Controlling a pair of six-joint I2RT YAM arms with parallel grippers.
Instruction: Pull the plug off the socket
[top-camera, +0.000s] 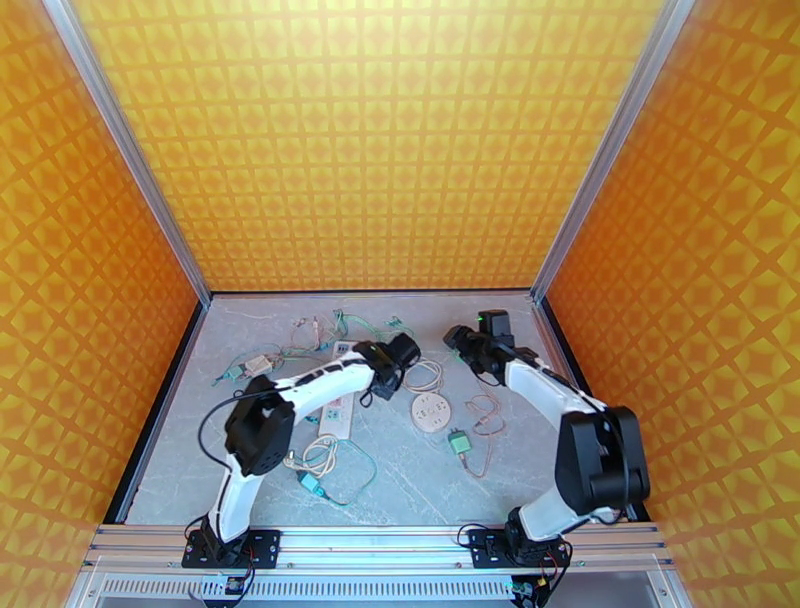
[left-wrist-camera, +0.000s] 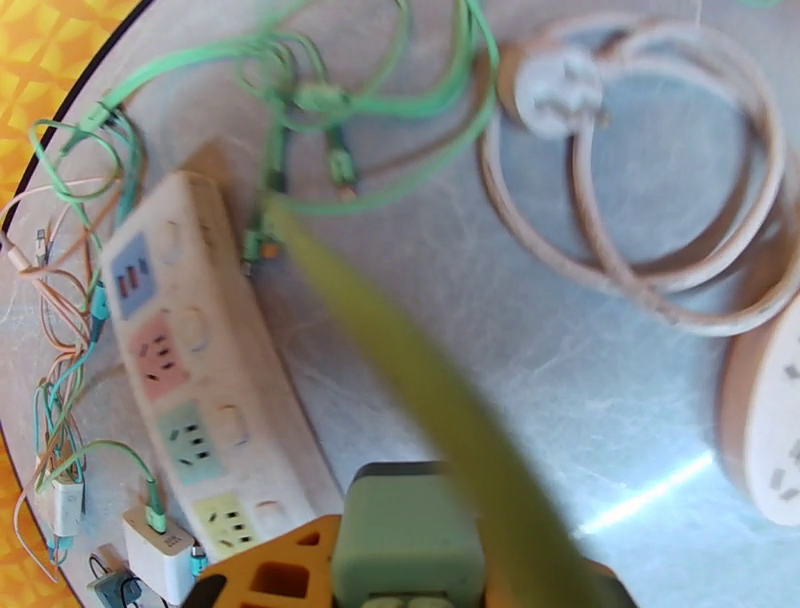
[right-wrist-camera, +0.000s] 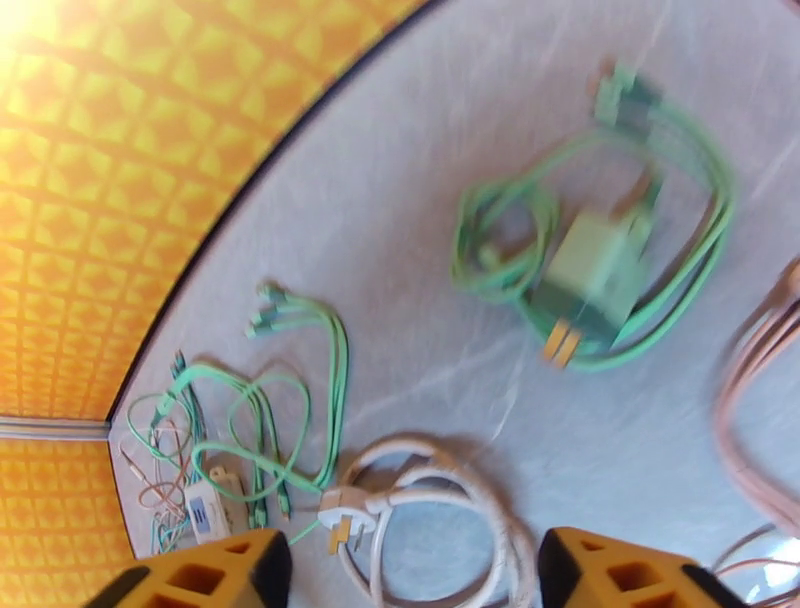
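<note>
Left gripper (left-wrist-camera: 408, 592) clamps the green plug (left-wrist-camera: 405, 520) at bottom centre (seemingly already unplugged); the power strip (left-wrist-camera: 190, 370) lies just frame-left of it, long axis running upper-left to bottom. Right gripper (right-wrist-camera: 410, 585) gapes wide, empty.

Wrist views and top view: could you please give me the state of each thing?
Left claw: shut on green plug.
Right claw: open, empty.
Strip: visible sockets empty.
White plug: unplugged, lying loose.
Adapter: unplugged, prongs bare.
</note>
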